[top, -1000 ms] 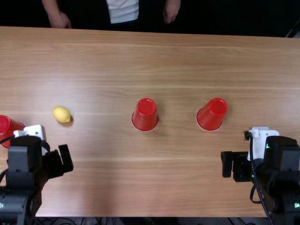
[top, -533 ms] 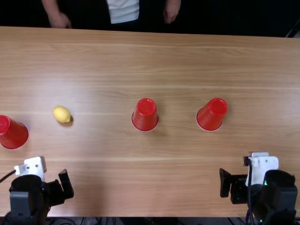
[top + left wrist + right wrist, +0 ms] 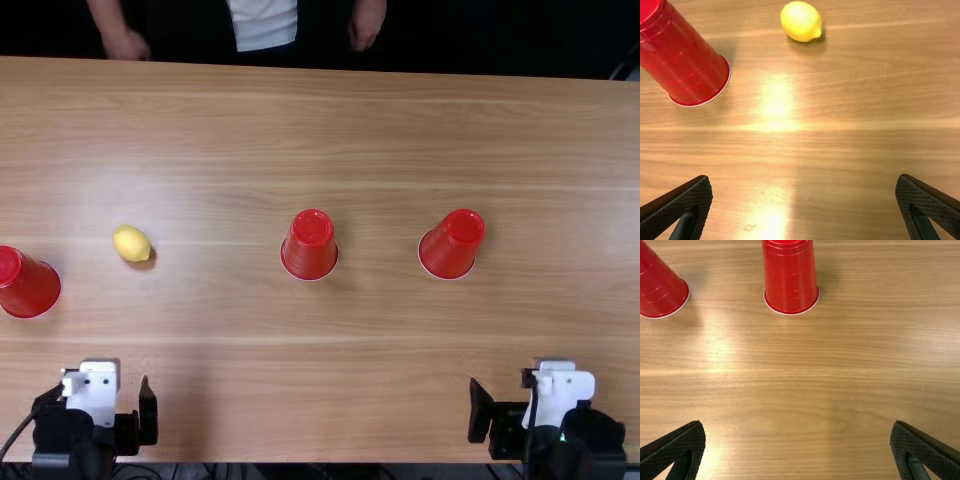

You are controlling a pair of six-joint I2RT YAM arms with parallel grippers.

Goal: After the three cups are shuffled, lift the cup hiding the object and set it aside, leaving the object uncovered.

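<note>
Lemon [image 3: 132,243] sat uncovered on the surface [image 3: 330,130], set-aside cup [image 3: 27,284] mouth-down near it, opposite the two other cups [image 3: 310,245]. Left tool [image 3: 802,182] and right tool [image 3: 797,426] were both spread, empty. Likely risk: a sloppy left-arm swing knocking that cup into the lemon, rolling it away.

My top camera looks steeply down from the near edge of the table [image 3: 400,130]. Wrist cameras sit low, facing forward; left shares the lemon [image 3: 801,21], right two cups [image 3: 791,275].
</note>
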